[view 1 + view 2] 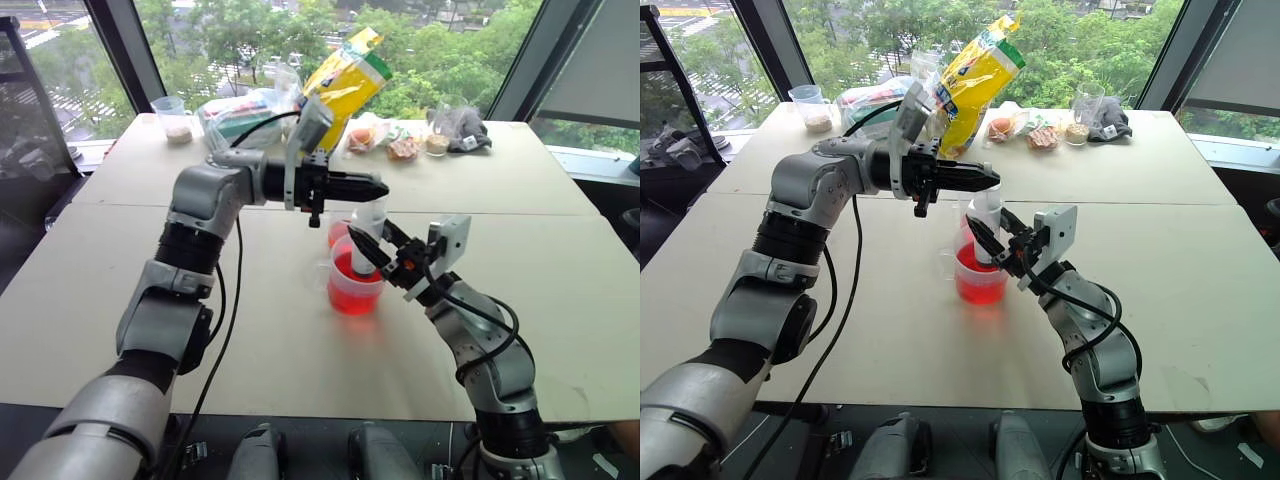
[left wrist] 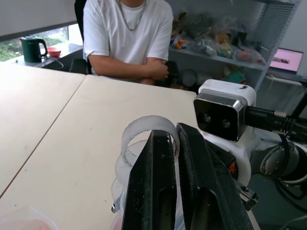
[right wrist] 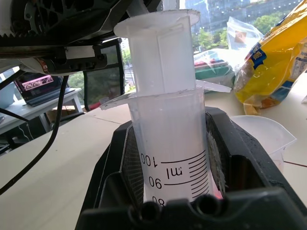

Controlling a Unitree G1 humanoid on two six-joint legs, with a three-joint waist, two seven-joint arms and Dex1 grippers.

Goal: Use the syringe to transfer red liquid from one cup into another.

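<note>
The syringe [image 1: 366,232] stood upright at the middle of the table [image 1: 560,290], its lower end inside the measuring cup [image 1: 354,283], which held red liquid [image 1: 354,291]. The right gripper [image 1: 368,249] was clamped around the syringe barrel just above the cup rim, its fingers [image 3: 120,163] pressed against both sides of the barrel below the finger flange. The left gripper [image 1: 376,187] reached in level above the measuring cup, its fingers [image 2: 156,182] shut together at the top of the white plunger [image 3: 160,52]; whether they gripped the plunger cannot be told. The small narrow cup [image 1: 339,232] stood just behind the measuring cup, a little apart from it. Beyond the measuring cup, at the table's far edge, lay a yellow bag [image 1: 348,85], packets of food [image 1: 385,140] and a clear cup of beige grains [image 1: 175,119]. A seated person [image 2: 129,40] appeared past the table's edge.
</note>
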